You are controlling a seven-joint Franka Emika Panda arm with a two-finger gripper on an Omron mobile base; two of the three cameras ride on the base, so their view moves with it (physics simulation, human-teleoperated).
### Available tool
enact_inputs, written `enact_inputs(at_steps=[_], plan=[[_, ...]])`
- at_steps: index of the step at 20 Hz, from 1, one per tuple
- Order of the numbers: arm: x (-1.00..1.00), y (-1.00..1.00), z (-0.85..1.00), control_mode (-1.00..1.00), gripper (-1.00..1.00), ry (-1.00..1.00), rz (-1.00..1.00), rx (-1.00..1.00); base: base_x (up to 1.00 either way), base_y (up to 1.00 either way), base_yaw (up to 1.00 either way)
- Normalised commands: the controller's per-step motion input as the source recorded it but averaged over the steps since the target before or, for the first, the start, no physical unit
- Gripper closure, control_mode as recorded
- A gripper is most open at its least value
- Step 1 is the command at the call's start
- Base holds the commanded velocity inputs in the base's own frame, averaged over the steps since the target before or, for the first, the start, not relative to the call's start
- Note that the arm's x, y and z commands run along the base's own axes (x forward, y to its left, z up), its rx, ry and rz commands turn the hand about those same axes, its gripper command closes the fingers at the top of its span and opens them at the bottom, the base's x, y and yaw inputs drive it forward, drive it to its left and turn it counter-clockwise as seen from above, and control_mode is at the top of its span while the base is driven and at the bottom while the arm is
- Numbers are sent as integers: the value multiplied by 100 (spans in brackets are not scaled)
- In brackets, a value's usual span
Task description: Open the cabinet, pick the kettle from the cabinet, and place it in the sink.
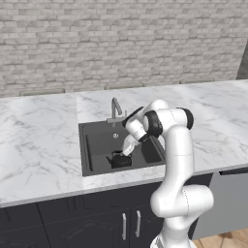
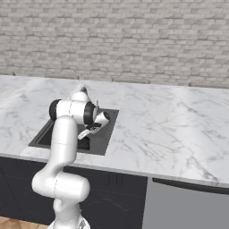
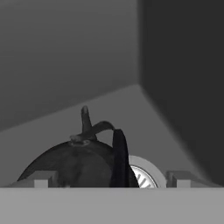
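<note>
The glossy black kettle [image 1: 120, 159] rests on the floor of the dark grey sink [image 1: 97, 140], near its front edge. My gripper [image 1: 127, 148] hangs just above it, tilted down into the basin. In the hand view the kettle [image 3: 74, 164] fills the gap between my two fingertips [image 3: 41, 179], which stand wide apart and clear of its arched handle, so the gripper [image 3: 111, 180] is open. The silver drain [image 3: 143, 175] peeks out behind the kettle. From the right base view my gripper [image 2: 92, 129] sits over the sink [image 2: 107, 129], the arm hiding most of the kettle. The cabinet is below the counter.
A small silver faucet [image 1: 115, 109] stands at the sink's back edge. White marble counter [image 1: 38, 145] runs to both sides under a brick wall. Black base cabinets [image 1: 97, 223] and a grey appliance front [image 1: 227, 198] lie below.
</note>
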Motion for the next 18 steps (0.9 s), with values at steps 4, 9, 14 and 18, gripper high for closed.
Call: enact_inputs(at_steps=[4,9,14,18], plan=[[-1,-12,6,-100,-100,-8,0,-5,0,0,0],[-7,-14,13,-100,-100,-10,-4,-1,0,0,0],[-10,-23,16,-100,-100,-9,-5,0,0,0,0],[-9,-16,27,-100,-100,-10,-6,0,0,0,0]])
